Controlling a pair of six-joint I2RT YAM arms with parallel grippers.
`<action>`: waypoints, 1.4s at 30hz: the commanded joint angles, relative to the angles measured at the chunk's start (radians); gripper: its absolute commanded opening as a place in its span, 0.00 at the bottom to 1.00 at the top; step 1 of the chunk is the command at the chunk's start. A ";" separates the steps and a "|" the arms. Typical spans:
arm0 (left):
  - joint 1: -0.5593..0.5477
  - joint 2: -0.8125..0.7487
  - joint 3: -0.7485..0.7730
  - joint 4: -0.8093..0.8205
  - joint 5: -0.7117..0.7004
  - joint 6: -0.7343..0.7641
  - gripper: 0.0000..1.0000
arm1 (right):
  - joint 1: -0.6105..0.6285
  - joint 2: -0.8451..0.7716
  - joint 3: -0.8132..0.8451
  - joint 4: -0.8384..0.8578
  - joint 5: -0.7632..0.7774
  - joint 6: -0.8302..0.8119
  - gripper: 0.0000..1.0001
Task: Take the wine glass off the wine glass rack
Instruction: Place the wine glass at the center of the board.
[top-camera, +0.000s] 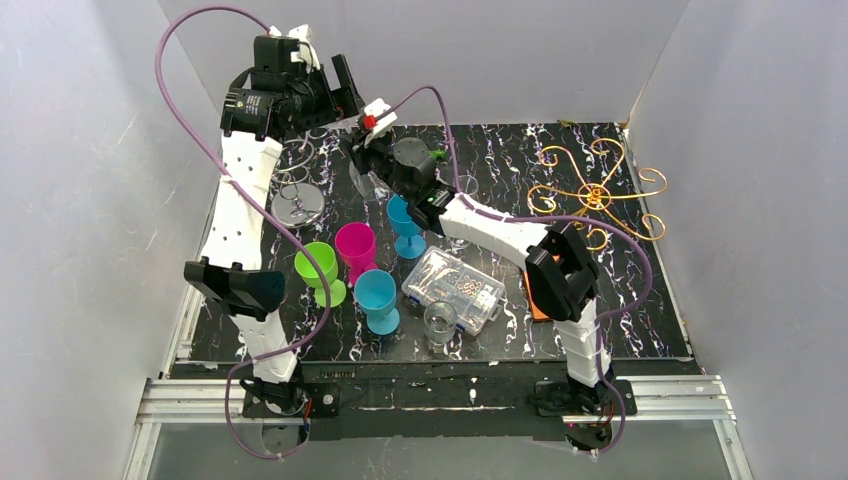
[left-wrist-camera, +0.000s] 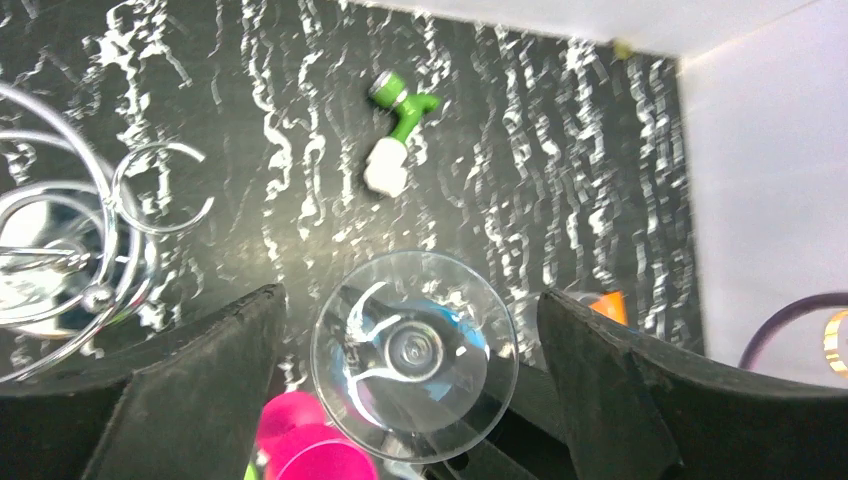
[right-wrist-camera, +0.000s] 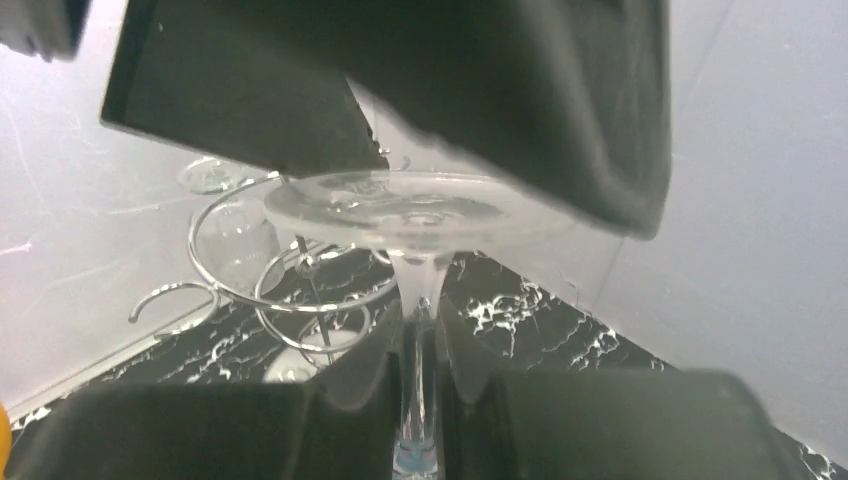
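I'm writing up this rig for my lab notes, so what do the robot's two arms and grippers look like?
The left arm and right arm each have white links joined by chunky black joint housings. A purple cable loops along each arm from base to wrist. The left gripper and right gripper are black, with two broad, flat matte fingers.

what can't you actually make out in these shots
- wine glass bowl: cut off by the bottom edge, right wrist view.
- orange object: mostly behind the right arm, top view.
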 joint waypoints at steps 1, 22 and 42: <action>-0.004 -0.025 0.081 0.104 0.060 -0.093 0.98 | -0.011 -0.084 0.017 0.001 0.068 0.023 0.01; -0.005 -0.488 -0.425 0.524 0.143 0.037 0.98 | -0.134 -0.105 0.537 -0.806 0.069 0.591 0.01; -0.372 -1.028 -1.226 1.035 -0.029 0.511 0.79 | -0.241 -0.398 0.253 -0.798 -0.051 1.168 0.01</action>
